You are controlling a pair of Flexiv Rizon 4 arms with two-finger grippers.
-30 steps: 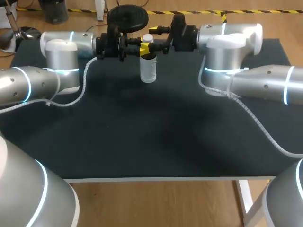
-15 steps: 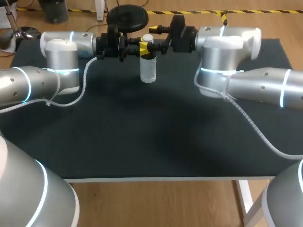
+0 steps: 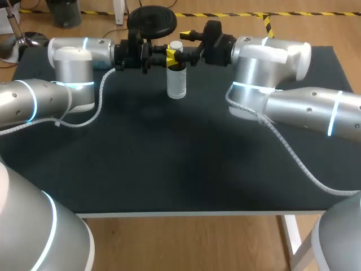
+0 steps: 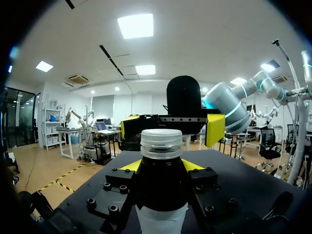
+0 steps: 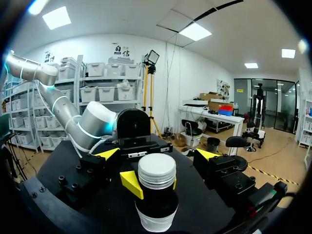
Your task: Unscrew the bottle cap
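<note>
A clear bottle (image 3: pixel 176 84) with a dark band under its white cap (image 3: pixel 176 44) stands upright at the table's far middle. My left gripper (image 3: pixel 170 57) comes in from the left and is shut on the bottle's neck just below the cap; in the left wrist view its yellow fingertips (image 4: pixel 129 165) press both sides of the bottle (image 4: pixel 161 195). My right gripper (image 3: pixel 181 46) comes in from the right at cap height and is open. In the right wrist view its fingers (image 5: pixel 108 154) stand wide apart on either side of the cap (image 5: pixel 156 170) without touching it.
The dark table (image 3: pixel 169 164) spreads wide in front of the bottle. Both arms' grey links rest low over the far corners, and a coiled cable (image 3: pixel 293 161) trails from the right arm across the table's right side.
The right arm's elbow and forearm have swung leftward, and its wrist has turned a little by the cap. The left arm and the bottle have stayed still.
</note>
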